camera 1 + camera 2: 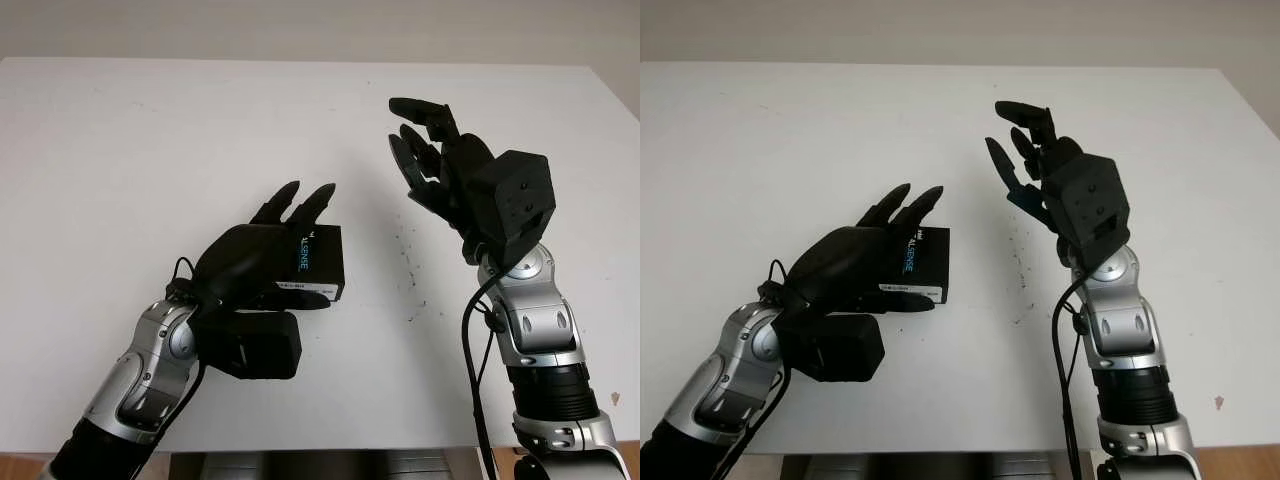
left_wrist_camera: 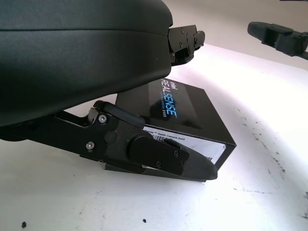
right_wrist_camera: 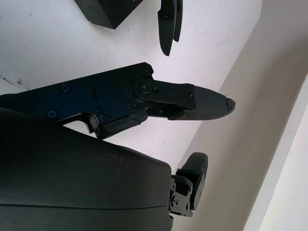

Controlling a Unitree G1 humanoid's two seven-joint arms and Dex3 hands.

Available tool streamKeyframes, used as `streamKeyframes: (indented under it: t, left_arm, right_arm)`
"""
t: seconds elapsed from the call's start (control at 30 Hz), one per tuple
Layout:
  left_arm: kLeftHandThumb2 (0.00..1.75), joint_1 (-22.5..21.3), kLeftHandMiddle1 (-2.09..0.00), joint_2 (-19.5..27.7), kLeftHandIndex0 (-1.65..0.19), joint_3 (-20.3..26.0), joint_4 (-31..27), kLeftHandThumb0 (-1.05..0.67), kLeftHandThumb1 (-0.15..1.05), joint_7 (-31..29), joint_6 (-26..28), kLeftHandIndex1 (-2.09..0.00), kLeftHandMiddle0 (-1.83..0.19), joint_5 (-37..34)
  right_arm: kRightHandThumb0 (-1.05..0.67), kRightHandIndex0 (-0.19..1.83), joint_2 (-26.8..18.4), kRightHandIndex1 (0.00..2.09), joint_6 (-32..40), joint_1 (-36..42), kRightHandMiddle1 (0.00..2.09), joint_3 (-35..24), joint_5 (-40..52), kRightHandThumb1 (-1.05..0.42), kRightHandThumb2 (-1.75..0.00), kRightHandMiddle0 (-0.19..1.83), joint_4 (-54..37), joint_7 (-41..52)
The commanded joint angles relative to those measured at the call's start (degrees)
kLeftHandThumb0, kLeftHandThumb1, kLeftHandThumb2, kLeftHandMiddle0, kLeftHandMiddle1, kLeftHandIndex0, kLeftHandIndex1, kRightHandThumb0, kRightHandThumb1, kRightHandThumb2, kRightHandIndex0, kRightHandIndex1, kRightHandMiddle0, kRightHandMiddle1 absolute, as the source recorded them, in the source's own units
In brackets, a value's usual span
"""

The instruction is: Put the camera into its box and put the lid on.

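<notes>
On the table [image 1: 120,150], the left hand [image 1: 255,260] covers the flat-lying box [image 1: 325,262].

A: Bright, even light all over; the white surface [image 1: 150,130] comes close to washing out at the far side.

B: Shadows?

A: Soft ones only. A faint grey patch lies beside the black box [image 1: 322,262] and under the left hand [image 1: 255,262].

B: Any glare?

A: A dull sheen on that hand's shell in the left wrist view. There the box lettering reads sharp, while the shell close to the lens goes soft.
</notes>
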Motion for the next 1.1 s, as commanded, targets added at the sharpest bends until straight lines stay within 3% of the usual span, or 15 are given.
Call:
streamKeyframes:
  t: [0.0, 0.13, 0.27, 0.4, 0.53, 0.67, 0.83, 1.07]
  left_arm:
    - [0.12, 0.4, 0.00, -0.2, 0.18, -0.3, -0.1, -0.60, 1.05, 0.5, -1.2, -0.02, 0.19, -0.5]
    - [0.14, 0.3, 0.00, 0.1, 0.19, -0.2, -0.4, -0.60, 1.05, -0.2, -1.3, -0.03, 0.19, -0.5]
    - [0.16, 0.3, 0.00, 0.8, 0.19, 0.2, -1.1, -0.63, 1.05, -2.0, -1.4, -0.01, 0.19, -1.7]
    - [0.33, 0.6, 0.00, 2.0, 0.19, 2.5, -3.8, -0.76, 1.05, -6.2, -0.5, 0.00, 0.19, -6.6]
    - [0.61, 0.4, 0.00, 3.2, 0.19, 8.3, -9.7, -0.82, 1.05, -11.6, 4.1, 0.00, 0.19, -15.5]
    - [0.66, -0.4, 0.00, 3.2, 0.19, 14.5, -10.9, -0.80, 1.05, -9.1, 4.5, 0.00, 0.19, -20.1]
    - [0.64, -4.5, 0.00, 1.5, 0.19, 20.9, -5.3, -0.80, 1.05, -4.1, 3.8, 0.00, 0.19, -26.3]
    - [0.62, -11.8, 0.00, -6.4, 0.19, 26.9, 7.0, -0.78, 1.05, 4.2, 4.7, 0.00, 0.19, -39.2]
  right_arm:
    - [-0.71, 0.15, 0.1, 0.06, -0.8, 0.2, 1.03, 0.1, -0.2, -1.05, -0.53, -0.19, -0.2, -0.2]
    - [-0.70, 0.15, 0.4, 0.05, -0.7, 0.4, 0.81, -0.2, 0.2, -1.05, -0.52, -0.19, -0.3, -0.1]
    - [-0.70, 0.15, 0.4, 0.05, -0.6, 0.4, 0.73, -0.3, 0.3, -1.05, -0.52, -0.19, -0.3, -0.1]
    - [-0.71, 0.14, 0.3, 0.05, 0.3, 0.4, 0.63, -0.5, 0.7, -1.05, -0.52, -0.19, -0.9, 0.3]
    - [-0.72, 0.13, 0.4, 0.05, 0.0, 0.3, 0.62, -0.6, 0.8, -1.05, -0.53, -0.19, -0.6, 0.1]
    - [-0.70, 0.11, 0.6, 0.04, -0.7, 0.2, 0.53, -0.8, 1.1, -1.05, -0.51, -0.18, -0.3, -0.1]
    - [-0.70, 0.02, 1.1, 0.02, -1.0, 0.0, 0.34, -1.1, 2.5, -1.05, -0.53, -0.14, -0.2, 0.3]
    - [-0.77, -0.10, 2.3, 0.01, 0.0, 0.2, 0.15, 0.7, 0.5, -1.05, -0.56, -0.15, -1.6, -1.7]
